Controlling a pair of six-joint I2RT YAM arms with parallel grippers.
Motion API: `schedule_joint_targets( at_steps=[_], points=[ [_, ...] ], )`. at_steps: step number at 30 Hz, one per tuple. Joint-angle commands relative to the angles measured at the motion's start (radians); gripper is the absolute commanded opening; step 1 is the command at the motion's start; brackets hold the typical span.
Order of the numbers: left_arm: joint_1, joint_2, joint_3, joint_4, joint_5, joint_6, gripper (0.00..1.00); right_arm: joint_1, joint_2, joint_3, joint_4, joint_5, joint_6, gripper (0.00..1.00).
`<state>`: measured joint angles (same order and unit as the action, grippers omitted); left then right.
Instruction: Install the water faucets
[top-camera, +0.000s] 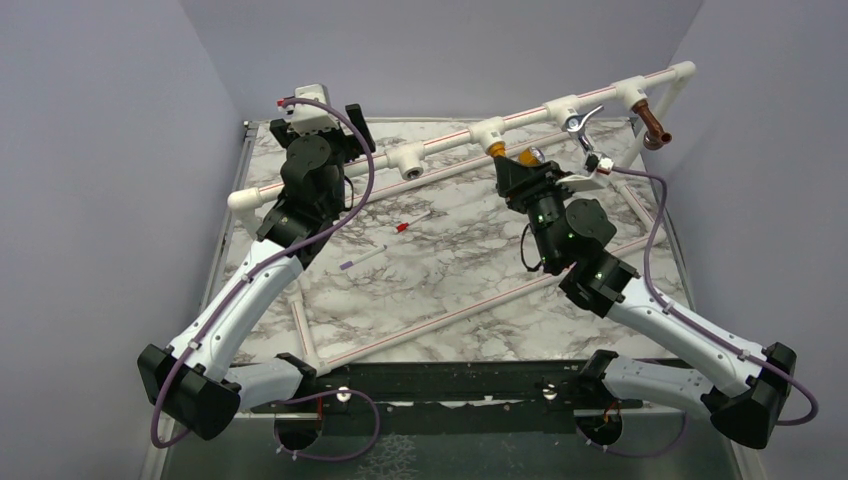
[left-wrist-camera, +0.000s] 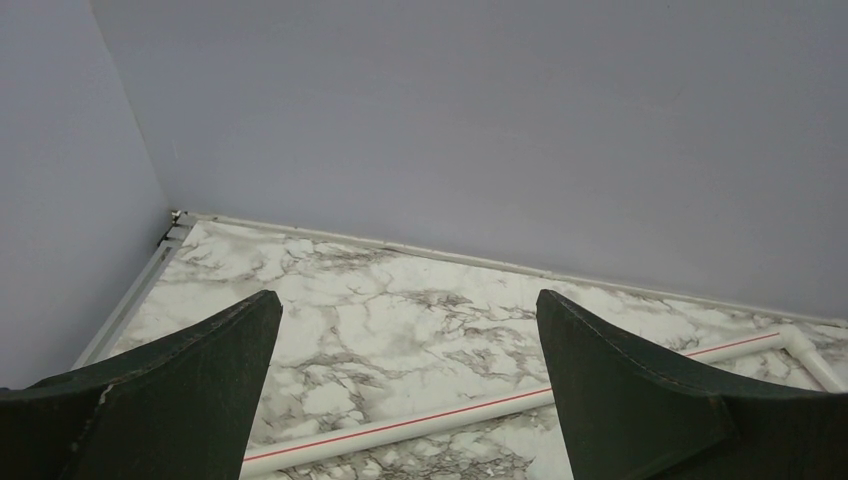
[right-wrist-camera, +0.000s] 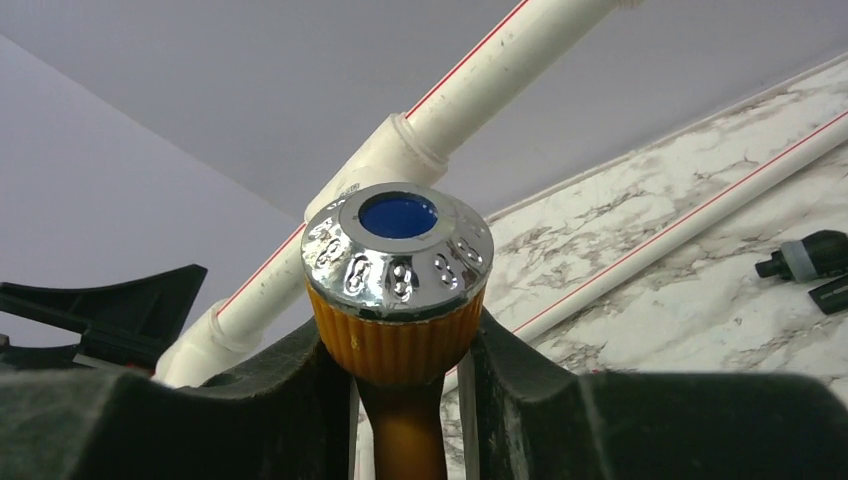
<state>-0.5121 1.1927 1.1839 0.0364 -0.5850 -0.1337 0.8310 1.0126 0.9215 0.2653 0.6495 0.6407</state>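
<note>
A white pipe rail (top-camera: 450, 143) runs across the back of the table on a slant. The copper-brown faucet (top-camera: 655, 126) and the chrome lever-handled faucet (top-camera: 582, 124) hang from tee fittings at its right end. My right gripper (top-camera: 522, 168) is shut on the mustard-yellow faucet (top-camera: 500, 149) right below a middle tee (top-camera: 489, 130). In the right wrist view my right gripper (right-wrist-camera: 400, 350) clamps its ribbed yellow neck under the silvery knob (right-wrist-camera: 397, 248), with the tee (right-wrist-camera: 385, 160) behind. My left gripper (top-camera: 345, 125) is open and empty at the back left, and in the left wrist view it (left-wrist-camera: 408, 330) has its jaws wide apart. An orange tip shows at the middle tee.
An open tee (top-camera: 410, 158) sits on the rail between the arms. A thin white red-tipped stick (top-camera: 413, 222) and a purple-tipped stick (top-camera: 361, 258) lie mid-table. White frame pipes (top-camera: 470, 305) lie on the marble top. A black and grey part (right-wrist-camera: 803, 256) lies at the right. Walls close in on three sides.
</note>
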Motion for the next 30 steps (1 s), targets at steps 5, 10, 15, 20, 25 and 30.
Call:
schedule_joint_targets(
  at_steps=[5,10,15,20,25,30],
  points=[
    [-0.042,0.092,-0.122,-0.383,0.055,-0.024,0.99,0.005,-0.022,-0.039,-0.001,0.027,0.127,0.01],
    [-0.042,0.092,-0.123,-0.383,0.054,-0.024,0.99,0.004,-0.038,-0.084,0.038,0.012,0.282,0.0],
    [-0.042,0.092,-0.123,-0.383,0.053,-0.024,0.99,0.003,-0.041,-0.095,0.05,-0.01,0.427,0.01],
    [-0.042,0.091,-0.122,-0.383,0.051,-0.024,0.99,0.003,-0.058,-0.11,0.064,-0.011,0.553,0.01],
    [-0.042,0.089,-0.122,-0.383,0.051,-0.024,0.99,0.003,-0.076,-0.109,0.062,-0.001,0.634,0.0],
    [-0.042,0.089,-0.123,-0.383,0.046,-0.024,0.99,0.003,-0.082,-0.105,0.052,0.001,0.686,0.01]
  ],
)
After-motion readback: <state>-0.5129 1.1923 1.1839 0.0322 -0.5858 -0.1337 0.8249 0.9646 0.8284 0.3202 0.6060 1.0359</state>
